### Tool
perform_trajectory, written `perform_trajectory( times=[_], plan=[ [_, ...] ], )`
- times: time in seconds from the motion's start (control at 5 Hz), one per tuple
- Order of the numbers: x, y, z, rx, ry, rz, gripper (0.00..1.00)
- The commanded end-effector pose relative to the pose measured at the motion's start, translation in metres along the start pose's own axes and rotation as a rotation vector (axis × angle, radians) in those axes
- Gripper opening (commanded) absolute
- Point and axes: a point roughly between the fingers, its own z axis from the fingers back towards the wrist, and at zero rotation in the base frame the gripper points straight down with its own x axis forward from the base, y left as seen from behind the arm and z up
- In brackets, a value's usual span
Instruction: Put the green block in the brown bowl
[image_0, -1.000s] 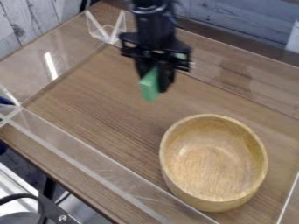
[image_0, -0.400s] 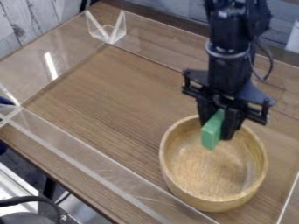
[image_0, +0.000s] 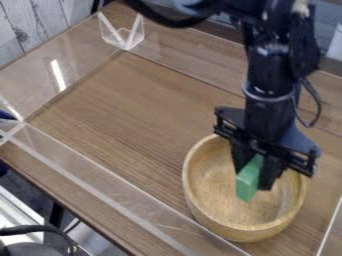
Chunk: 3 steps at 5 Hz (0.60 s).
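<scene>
The brown bowl (image_0: 214, 206) of light tan wood sits on the table at the lower right. My gripper (image_0: 259, 170) points straight down over the bowl's middle, its dark fingers shut on the green block (image_0: 250, 182). The block hangs upright between the fingers, its lower end inside the bowl's rim. Whether the block touches the bowl's floor I cannot tell. The arm hides part of the bowl's far rim.
A clear acrylic wall (image_0: 80, 175) runs along the wooden table's front and left edges. A small clear bracket (image_0: 123, 33) stands at the back left corner. A grey wall lies behind the table.
The gripper has carried the green block from the table's middle back to the right and down. It now holds the block over the bowl instead of above the bare wood.
</scene>
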Motion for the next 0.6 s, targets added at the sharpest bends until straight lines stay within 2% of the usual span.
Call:
perform_trajectory(
  times=[0.0, 0.4],
  plan=[
    [0.001, -0.007, -0.004, -0.004, -0.010, -0.016, 0.00],
    [-0.001, -0.005, -0.024, 0.011, 0.038, -0.015, 0.00]
  ],
)
